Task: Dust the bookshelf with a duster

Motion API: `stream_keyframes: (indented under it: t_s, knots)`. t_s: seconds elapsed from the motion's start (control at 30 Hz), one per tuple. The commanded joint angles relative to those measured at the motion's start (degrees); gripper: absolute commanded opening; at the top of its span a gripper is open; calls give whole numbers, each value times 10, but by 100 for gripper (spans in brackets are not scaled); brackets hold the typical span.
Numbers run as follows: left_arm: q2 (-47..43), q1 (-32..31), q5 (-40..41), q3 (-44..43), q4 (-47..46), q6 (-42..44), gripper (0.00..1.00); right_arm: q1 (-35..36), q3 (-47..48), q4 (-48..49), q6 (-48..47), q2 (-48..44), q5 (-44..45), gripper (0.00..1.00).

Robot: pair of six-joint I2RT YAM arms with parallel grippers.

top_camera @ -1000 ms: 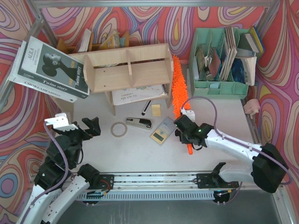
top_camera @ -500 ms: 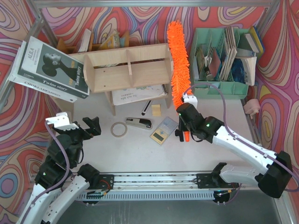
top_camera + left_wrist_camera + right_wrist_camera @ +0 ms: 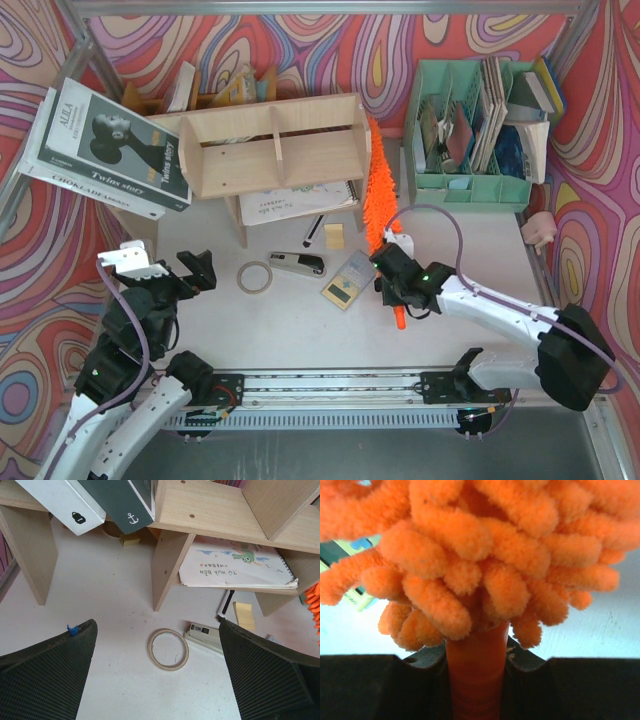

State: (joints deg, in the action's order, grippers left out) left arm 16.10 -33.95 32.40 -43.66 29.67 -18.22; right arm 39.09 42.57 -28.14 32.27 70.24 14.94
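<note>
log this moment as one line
right gripper shut on fluffy orange chenille duster | duster beside right end of light plywood bookshelf | left gripper open

Top overhead, whole table (image 3: 300, 320); shares bookshelf (image 3: 300, 152) with low left wrist; right wrist tight on duster (image 3: 485, 555).

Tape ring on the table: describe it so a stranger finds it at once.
Start at the wide, light plywood bookshelf. In front of its legs lies a stapler, and the tape ring lies flat just left of it. It is the only pale, hollow circle there; its neighbours are boxy.
</note>
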Motion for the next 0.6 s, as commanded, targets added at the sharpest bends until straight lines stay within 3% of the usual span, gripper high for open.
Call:
stream_keyframes:
  t_s: [0.0, 0.33, 0.57]
  knots:
    - [3, 6, 0, 8, -15, -3, 98, 4, 1, 40, 13, 8, 7, 0]
    - [4, 6, -1, 8, -14, -4, 98, 4, 125, -29, -35, -49, 62, 0]
    - [4, 7, -1, 9, -14, -4, 98, 3, 109, -22, -18, -50, 32, 0]
